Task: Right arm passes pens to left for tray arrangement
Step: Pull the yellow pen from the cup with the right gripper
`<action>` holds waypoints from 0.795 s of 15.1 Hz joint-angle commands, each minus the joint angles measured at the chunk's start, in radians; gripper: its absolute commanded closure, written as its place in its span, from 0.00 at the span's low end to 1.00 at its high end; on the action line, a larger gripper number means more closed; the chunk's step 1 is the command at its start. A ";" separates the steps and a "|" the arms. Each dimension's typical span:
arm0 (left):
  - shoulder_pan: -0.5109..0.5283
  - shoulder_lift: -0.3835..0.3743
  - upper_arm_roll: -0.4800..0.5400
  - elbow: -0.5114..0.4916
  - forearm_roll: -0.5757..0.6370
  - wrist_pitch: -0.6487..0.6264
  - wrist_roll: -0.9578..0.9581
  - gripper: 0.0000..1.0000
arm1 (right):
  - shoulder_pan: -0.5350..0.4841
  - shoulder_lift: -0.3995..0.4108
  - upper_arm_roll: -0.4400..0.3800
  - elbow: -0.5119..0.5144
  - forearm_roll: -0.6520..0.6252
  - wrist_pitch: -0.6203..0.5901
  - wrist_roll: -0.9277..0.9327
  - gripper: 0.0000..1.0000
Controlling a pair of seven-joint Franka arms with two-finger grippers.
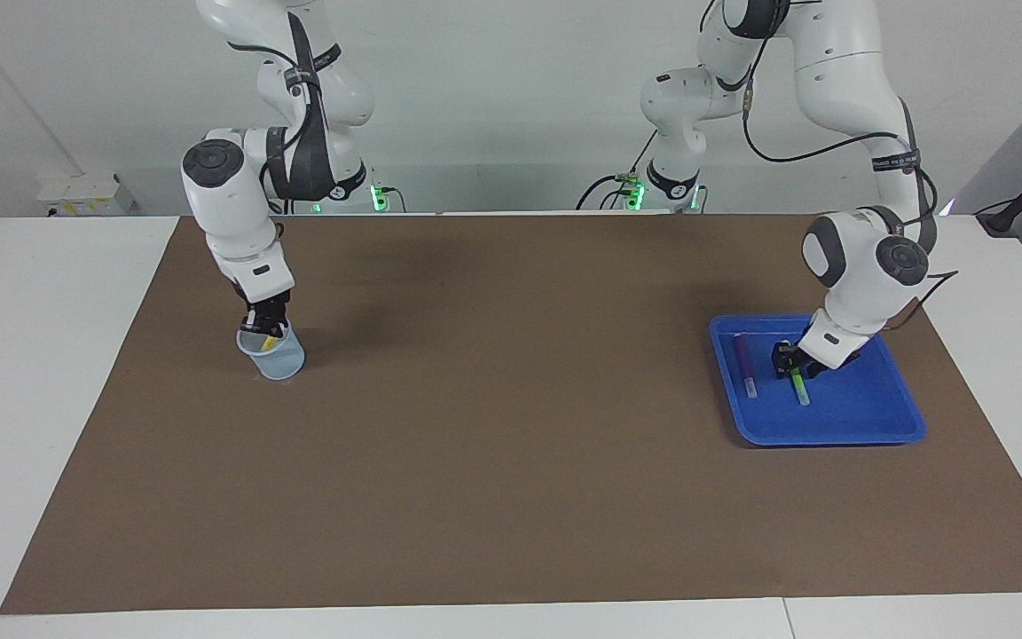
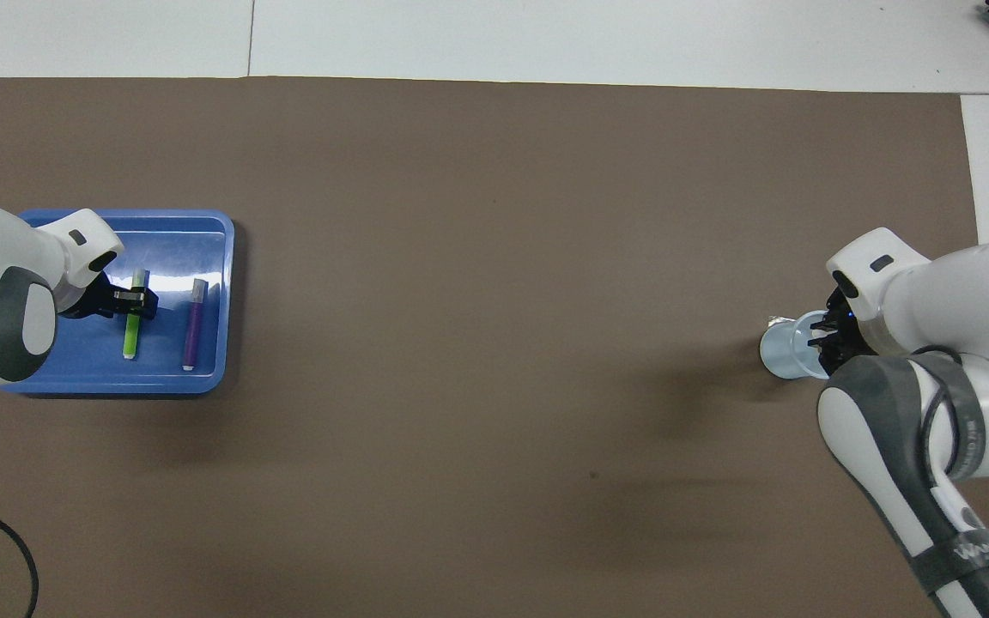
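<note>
The blue tray lies toward the left arm's end of the table and also shows in the overhead view. The purple pen lies flat in it. The green pen lies beside it. My left gripper is low in the tray, open around the green pen near its robot-side end. My right gripper reaches down into a pale blue cup. The yellow pen leans inside that cup at the gripper's tip.
A brown mat covers the table, with white table surface around it. The cup stands toward the right arm's end, the tray toward the left arm's end, with bare mat between them.
</note>
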 commanded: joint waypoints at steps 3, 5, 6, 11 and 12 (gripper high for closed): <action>0.004 -0.008 -0.008 0.097 -0.051 -0.157 -0.014 0.38 | -0.020 -0.040 0.012 0.156 0.170 -0.230 0.236 1.00; 0.001 -0.021 -0.007 0.153 -0.092 -0.254 -0.023 0.38 | -0.014 -0.048 0.018 0.199 0.236 -0.307 0.392 1.00; -0.001 -0.027 -0.008 0.188 -0.112 -0.309 -0.049 0.38 | -0.010 -0.049 0.025 0.223 0.284 -0.338 0.472 1.00; -0.007 -0.067 -0.015 0.309 -0.266 -0.515 -0.279 0.38 | 0.079 -0.091 0.027 0.244 0.506 -0.376 0.935 1.00; -0.008 -0.082 -0.016 0.315 -0.309 -0.539 -0.337 0.37 | 0.114 -0.094 0.027 0.245 0.520 -0.367 1.062 1.00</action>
